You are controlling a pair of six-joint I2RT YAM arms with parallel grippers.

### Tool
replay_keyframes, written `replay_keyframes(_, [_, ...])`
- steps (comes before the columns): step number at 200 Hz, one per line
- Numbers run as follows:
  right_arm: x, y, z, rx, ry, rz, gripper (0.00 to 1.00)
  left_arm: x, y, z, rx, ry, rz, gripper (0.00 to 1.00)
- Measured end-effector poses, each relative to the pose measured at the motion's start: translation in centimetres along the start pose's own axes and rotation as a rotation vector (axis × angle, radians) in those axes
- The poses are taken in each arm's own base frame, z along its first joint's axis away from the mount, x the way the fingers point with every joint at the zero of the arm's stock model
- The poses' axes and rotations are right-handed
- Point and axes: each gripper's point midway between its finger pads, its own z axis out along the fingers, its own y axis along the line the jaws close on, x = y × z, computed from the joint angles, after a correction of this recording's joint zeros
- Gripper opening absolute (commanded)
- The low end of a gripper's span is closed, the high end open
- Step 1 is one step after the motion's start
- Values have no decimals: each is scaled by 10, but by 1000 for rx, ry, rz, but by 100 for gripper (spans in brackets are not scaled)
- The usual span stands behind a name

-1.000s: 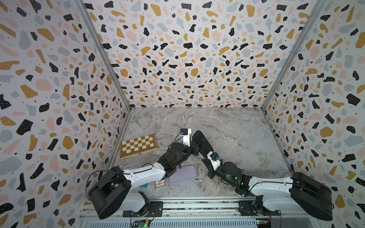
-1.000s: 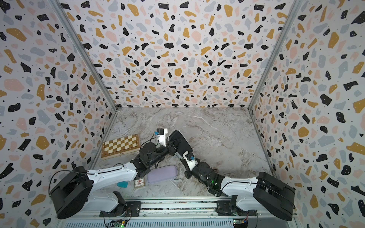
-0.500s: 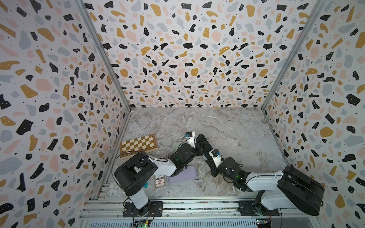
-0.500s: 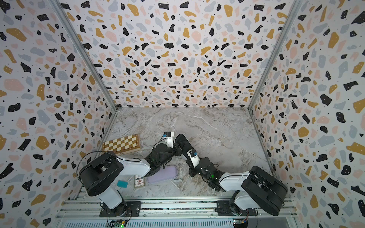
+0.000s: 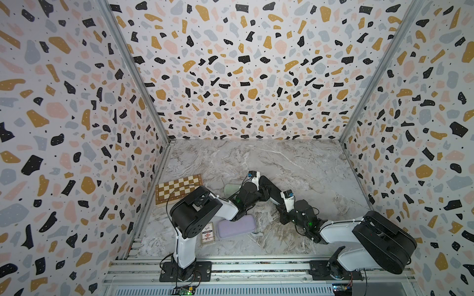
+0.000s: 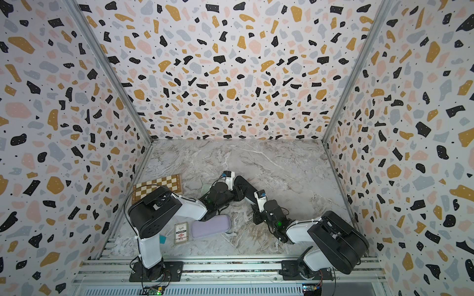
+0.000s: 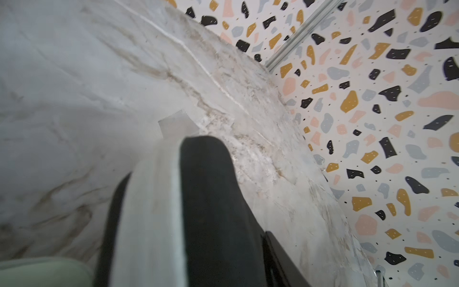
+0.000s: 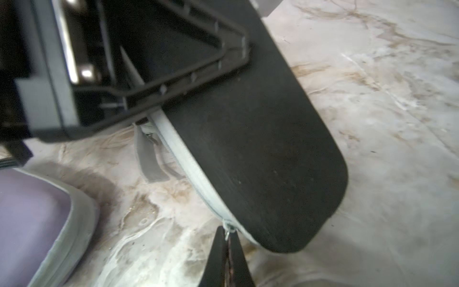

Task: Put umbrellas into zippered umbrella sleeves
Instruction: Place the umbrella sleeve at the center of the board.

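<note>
The black zippered umbrella sleeve (image 5: pixel 269 188) (image 6: pixel 243 186) lies zipped in mid-table between both grippers. My left gripper (image 5: pixel 261 191) (image 6: pixel 237 193) straddles its far half; one finger (image 8: pixel 173 82) lies across the black shell (image 8: pixel 260 149), and the left wrist view shows shell and grey zip band (image 7: pixel 211 198) filling the jaws. Whether they press I cannot tell. My right gripper (image 8: pixel 227 238) (image 5: pixel 281 208) is shut on the zipper pull at the sleeve's near corner. A closed lilac sleeve (image 5: pixel 236 226) (image 8: pixel 32 218) lies nearer the front. A mint green sleeve (image 5: pixel 232 188) (image 7: pixel 42 270) lies behind my left wrist. The umbrellas are hidden.
A checkered chessboard box (image 5: pixel 177 188) (image 6: pixel 156 187) sits by the left wall. A small card pack (image 5: pixel 207 232) (image 6: pixel 181 232) lies left of the lilac sleeve, with a teal scrap (image 6: pixel 163 238) beside my left arm's post. Marble tabletop (image 5: pixel 307 164) stretches back to the patterned walls.
My left arm has folded up, its big joint rising over the table's front left. Both grippers and the black sleeve have shifted a little to the right. The mint green sleeve now shows.
</note>
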Motion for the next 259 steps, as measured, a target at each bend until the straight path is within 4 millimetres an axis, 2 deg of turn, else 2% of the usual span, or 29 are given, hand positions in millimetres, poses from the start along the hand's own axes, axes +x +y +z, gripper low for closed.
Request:
replay_keyframes(33, [-3, -9, 1, 31, -12, 9, 0, 0, -3, 18, 51, 66, -16, 54])
replay_keyframes(65, [-8, -16, 0, 51, -30, 21, 0, 8, 1, 17, 38, 109, -13, 71])
replay_keyframes(89, [-8, -29, 2, 80, -30, 41, 0, 17, 6, 13, 7, 144, -7, 77])
replay_keyframes(145, [2, -63, 8, 161, -8, 97, 0, 31, 14, -7, -34, 199, 9, 79])
replay_keyframes(199, [-11, -86, 14, 204, -37, 140, 0, 30, 7, -24, -37, 207, 23, 80])
replay_keyframes(224, [-15, -94, 20, 219, -37, 153, 0, 23, -5, -32, -13, 194, 37, 80])
replay_keyframes(259, [-18, -101, 28, 232, -36, 169, 0, 15, -36, -42, 54, 179, 94, 79])
